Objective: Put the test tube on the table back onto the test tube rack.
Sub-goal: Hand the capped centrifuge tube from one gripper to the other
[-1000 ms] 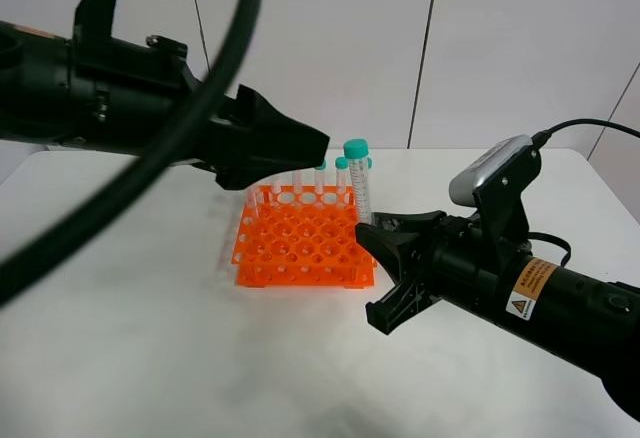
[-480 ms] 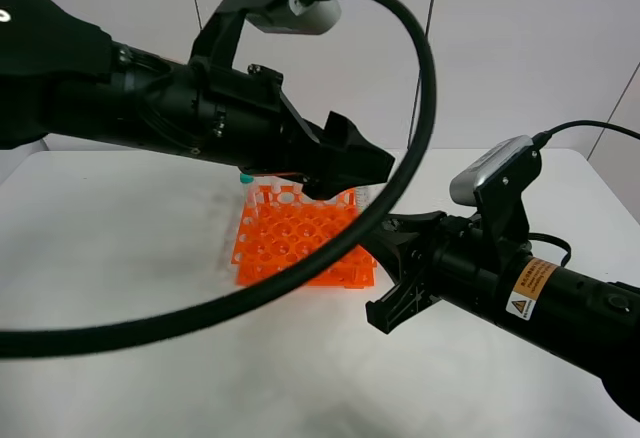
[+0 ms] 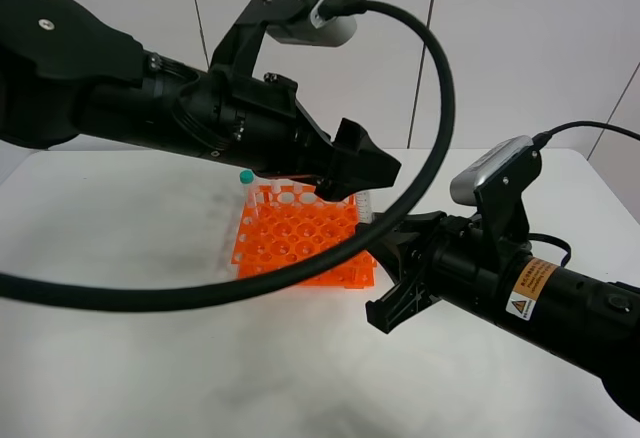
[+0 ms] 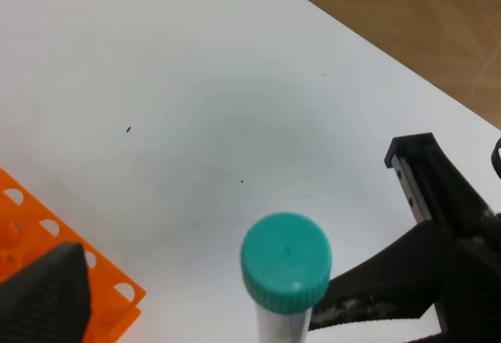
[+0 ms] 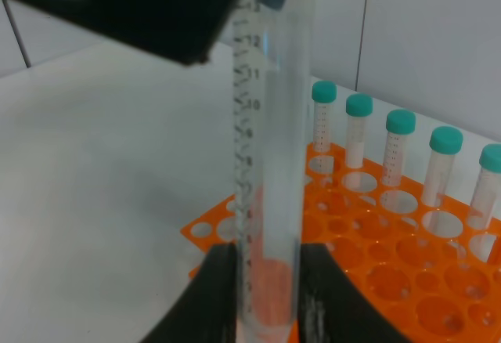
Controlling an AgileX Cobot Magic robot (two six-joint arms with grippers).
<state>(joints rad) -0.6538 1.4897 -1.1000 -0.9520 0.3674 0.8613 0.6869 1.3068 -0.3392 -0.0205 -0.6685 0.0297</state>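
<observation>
My right gripper (image 3: 368, 230) (image 5: 266, 284) is shut on the test tube (image 5: 266, 171), a clear graduated tube that it holds upright beside the right side of the orange test tube rack (image 3: 300, 243) (image 5: 391, 257). The exterior high view shows only a sliver of that test tube (image 3: 363, 203), because the left arm covers the rest. The left gripper (image 3: 365, 173) (image 4: 243, 233) hangs open over the tube's top. In the left wrist view the teal cap (image 4: 286, 261) sits between its spread fingers (image 4: 43, 292), without visible contact.
Several teal-capped tubes (image 5: 400, 135) stand in the rack's back row, and one cap (image 3: 246, 175) shows at its far left corner. The white table (image 3: 130, 338) (image 4: 196, 84) surrounds the rack. Past the table's edge lies wooden floor (image 4: 407, 30).
The left arm has swung in from the left and now covers the tube's top, with its open gripper over the cap. The right arm and the held tube have stayed put.
</observation>
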